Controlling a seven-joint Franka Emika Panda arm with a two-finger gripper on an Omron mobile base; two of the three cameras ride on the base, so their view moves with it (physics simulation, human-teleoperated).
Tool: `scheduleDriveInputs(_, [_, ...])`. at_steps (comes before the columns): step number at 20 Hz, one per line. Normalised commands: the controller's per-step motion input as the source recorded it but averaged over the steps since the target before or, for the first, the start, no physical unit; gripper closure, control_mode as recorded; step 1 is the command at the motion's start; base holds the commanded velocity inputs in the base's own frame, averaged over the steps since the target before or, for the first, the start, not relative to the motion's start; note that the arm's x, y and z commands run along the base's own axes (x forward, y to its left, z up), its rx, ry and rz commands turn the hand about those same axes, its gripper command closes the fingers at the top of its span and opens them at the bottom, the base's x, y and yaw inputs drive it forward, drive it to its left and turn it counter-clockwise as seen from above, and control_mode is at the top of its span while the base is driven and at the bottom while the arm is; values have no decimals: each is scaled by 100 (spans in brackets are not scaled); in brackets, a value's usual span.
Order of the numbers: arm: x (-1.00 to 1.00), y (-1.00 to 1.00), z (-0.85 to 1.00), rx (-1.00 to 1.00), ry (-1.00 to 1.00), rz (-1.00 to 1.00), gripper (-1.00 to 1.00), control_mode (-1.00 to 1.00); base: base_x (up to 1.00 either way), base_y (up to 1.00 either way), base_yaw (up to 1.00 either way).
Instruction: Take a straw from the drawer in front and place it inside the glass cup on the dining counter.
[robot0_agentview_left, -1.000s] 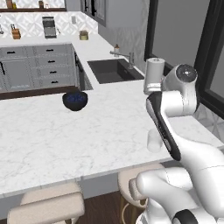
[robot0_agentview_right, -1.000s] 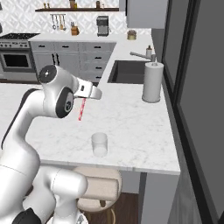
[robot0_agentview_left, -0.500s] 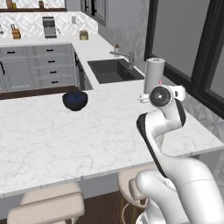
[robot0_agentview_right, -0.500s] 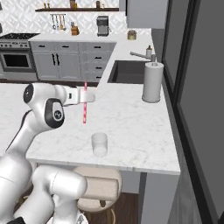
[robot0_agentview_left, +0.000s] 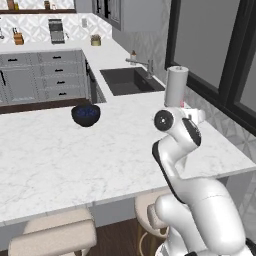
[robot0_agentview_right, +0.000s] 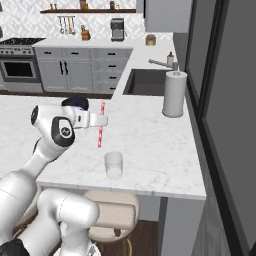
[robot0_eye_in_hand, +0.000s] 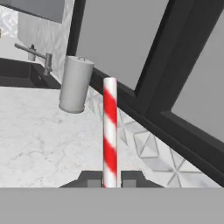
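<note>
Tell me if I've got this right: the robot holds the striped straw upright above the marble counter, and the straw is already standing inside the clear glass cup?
Not quite. The tool does hold the straw upright above the dining counter, but the straw is not in the glass cup yet. The right base view shows the cup empty, standing apart from the straw, nearer the counter's front edge.

1 straw (robot0_agentview_right: 100, 125), 1 glass cup (robot0_agentview_right: 113, 164), 1 dark bowl (robot0_agentview_left: 86, 114), 1 grey cylinder (robot0_agentview_right: 174, 93), 1 sink (robot0_agentview_right: 147, 83), 1 faucet (robot0_agentview_right: 163, 62), 2 stools (robot0_agentview_left: 55, 234) under 1 counter (robot0_agentview_left: 65, 160).
</note>
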Motion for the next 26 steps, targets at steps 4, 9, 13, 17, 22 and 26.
scheduleDriveInputs(4, [55,-2,-33,-1,0,-17,100,-100,0,0,0])
scheduleDriveInputs(9, [18,-10,-31,-4,0,-16,100,-100,0,0,0])
scheduleDriveInputs(13, [1,-20,-35,-5,-2,-14,100,-100,0,0,0])
scheduleDriveInputs(17, [14,-30,-23,-5,-3,-12,100,-100,0,0,0])
scheduleDriveInputs(22, [8,-11,-31,-1,0,-10,100,-100,0,0,0])
scheduleDriveInputs(26, [12,0,-22,0,0,-8,100,-100,0,0,0])
